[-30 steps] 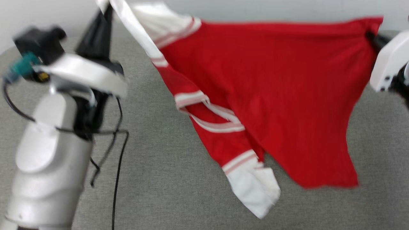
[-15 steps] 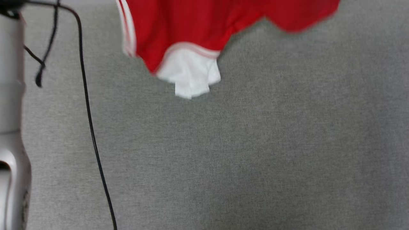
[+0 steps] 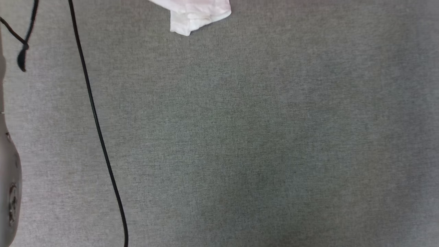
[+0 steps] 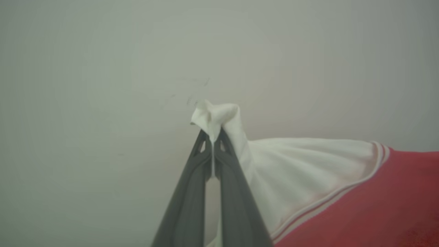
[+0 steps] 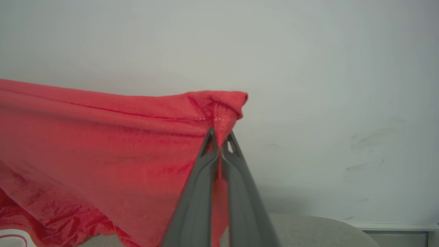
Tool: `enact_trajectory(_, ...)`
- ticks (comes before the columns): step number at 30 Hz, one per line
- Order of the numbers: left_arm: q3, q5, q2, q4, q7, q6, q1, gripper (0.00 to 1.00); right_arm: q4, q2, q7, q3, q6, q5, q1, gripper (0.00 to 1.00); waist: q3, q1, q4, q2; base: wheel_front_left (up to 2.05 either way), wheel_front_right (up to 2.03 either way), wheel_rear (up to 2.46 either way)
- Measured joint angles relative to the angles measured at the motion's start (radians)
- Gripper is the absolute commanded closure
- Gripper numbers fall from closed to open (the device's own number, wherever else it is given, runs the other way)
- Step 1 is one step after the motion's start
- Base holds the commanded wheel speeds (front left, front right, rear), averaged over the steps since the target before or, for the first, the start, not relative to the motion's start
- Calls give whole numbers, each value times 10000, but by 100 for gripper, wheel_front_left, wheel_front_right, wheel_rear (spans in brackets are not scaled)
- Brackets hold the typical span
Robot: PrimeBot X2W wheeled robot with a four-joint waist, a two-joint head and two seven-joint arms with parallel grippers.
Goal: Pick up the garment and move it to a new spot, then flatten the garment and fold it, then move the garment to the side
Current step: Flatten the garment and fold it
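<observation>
Head: garment [image 3: 205, 8] is almost wholly cut off by the top edge. Just a white sleeve tip [image 3: 187, 24] hangs into frame over the grey surface [image 3: 260, 137]; can't tell if it touches. A second ago the full red back was in frame, stretched between both arms. The whole picture has shifted since, so that's the camera tilting down, not the cloth dropping. Black cable [image 3: 97, 127] runs down the left side, with a loose end [image 3: 22, 61] beside it. Pale forearm [image 3: 8, 185] is clipped by the left edge.

Left wrist: left gripper [image 4: 213, 139] is clenched on a bunch of white sleeve cloth that pokes out above the tips. The sleeve widens to the right into striped trim and the red body, which runs off the right and bottom edges. Plain wall [image 4: 103, 85] behind.

Right wrist: right gripper [image 5: 219, 139] is clamped on a red corner, probably the hem, but it's too bunched to confirm. The cloth stretches away left out of frame and sags at lower left. The surface's rounded edge shows at lower right, below the wall.
</observation>
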Motion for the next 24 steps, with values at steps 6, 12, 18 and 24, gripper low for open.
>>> enact_trajectory(6, -10, -330, -155, 965, -278, -234, 207, 100, 940, 186, -401, 330, 0, 305, 23, 100, 520, 0, 81, 0, 0, 0, 0)
enact_trajectory(12, -52, -888, -479, 1854, -508, -422, 986, 100, 1879, 276, -901, 757, -2, 748, 503, 100, 568, -1, 223, 0, 0, 0, 0)
enact_trajectory(18, -374, -1409, -788, 2395, -644, -489, 2636, 100, 2522, 245, -1398, 1277, -2, 1430, 1855, 100, -9, -2, 314, 0, 0, 0, 0)
enact_trajectory(24, -949, -2115, -878, 1912, -834, -506, 4785, 100, 2602, -13, -1745, 1802, -2, 2086, 3591, 100, -913, -2, 436, 0, 0, 0, 0)
